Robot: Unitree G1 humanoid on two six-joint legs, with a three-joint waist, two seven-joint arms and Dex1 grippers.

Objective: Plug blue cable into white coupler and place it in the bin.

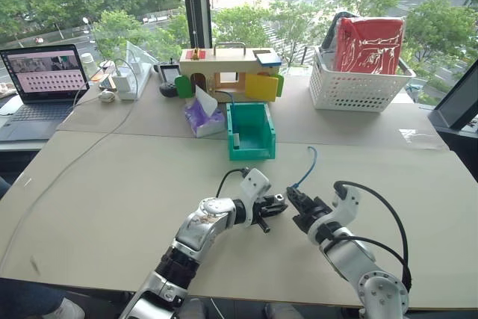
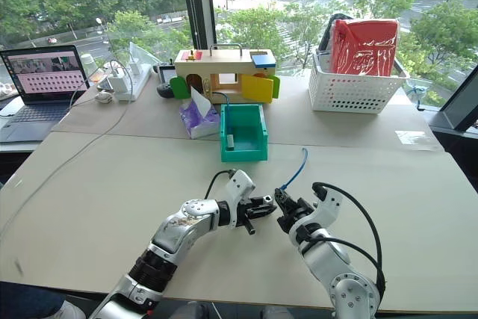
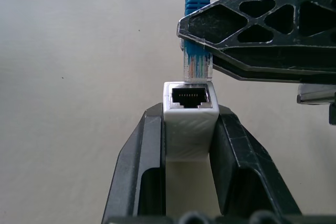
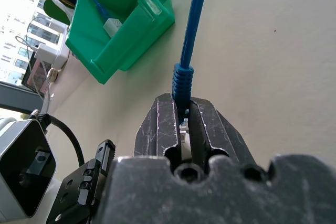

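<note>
My left gripper (image 3: pixel 190 113) is shut on the white coupler (image 3: pixel 190 132), whose dark socket faces the wrist camera. My right gripper (image 4: pixel 182 106) is shut on the blue cable (image 4: pixel 190 30) just behind its clear plug (image 3: pixel 197 65). The plug tip rests at the coupler's upper edge, outside the socket. In the left eye view both grippers meet low over the table's near middle, left gripper (image 1: pixel 275 208) beside right gripper (image 1: pixel 296 199), and the cable (image 1: pixel 308 169) curves up and away toward the far side. The teal bin (image 1: pixel 250 136) stands beyond them, a small white piece inside.
A white perforated basket (image 1: pixel 351 87) with a red bag stands at the back right. Behind the bin are a wooden toy house (image 1: pixel 224 69) and a purple tissue pack (image 1: pixel 200 119). A laptop (image 1: pixel 41 72) and a long grey-white cord (image 1: pixel 75 156) occupy the left.
</note>
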